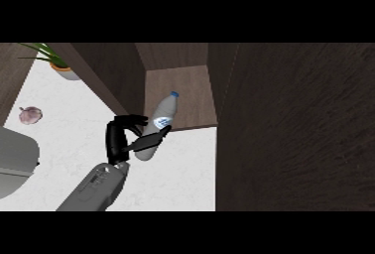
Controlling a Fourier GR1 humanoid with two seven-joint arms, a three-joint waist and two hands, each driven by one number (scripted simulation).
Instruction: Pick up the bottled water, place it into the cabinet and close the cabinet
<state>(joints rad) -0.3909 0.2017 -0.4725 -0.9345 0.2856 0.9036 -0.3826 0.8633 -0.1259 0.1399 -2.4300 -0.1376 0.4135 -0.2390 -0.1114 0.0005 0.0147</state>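
1. One huge dark cabinet door (293, 124) fills the right side, swung open and blocking everything behind it.
2. Next comes the cabinet (183, 94), its open compartment showing a brown shelf floor at upper centre.
3. White worktop (66, 134) spreads across the left, with a grey rounded shape (15, 158) at its edge.
4. Up from the lower edge rises the left hand (115, 139) on its grey forearm, fingers (128, 119) and thumb loosely open round the lower body of the bottled water (165, 106). No right hand shows.
5. That bottle lies tilted, blue cap aimed into the compartment. Its neck end is over the shelf and its base is out over the worktop.
6. Handling call: probably light, but it is smooth plastic that could slip or dent. A mid-body hold near the label looks safest.
7. Smallest of all are a potted plant (62, 69) at top left and a pinkish bulb (31, 115) well apart from the action.
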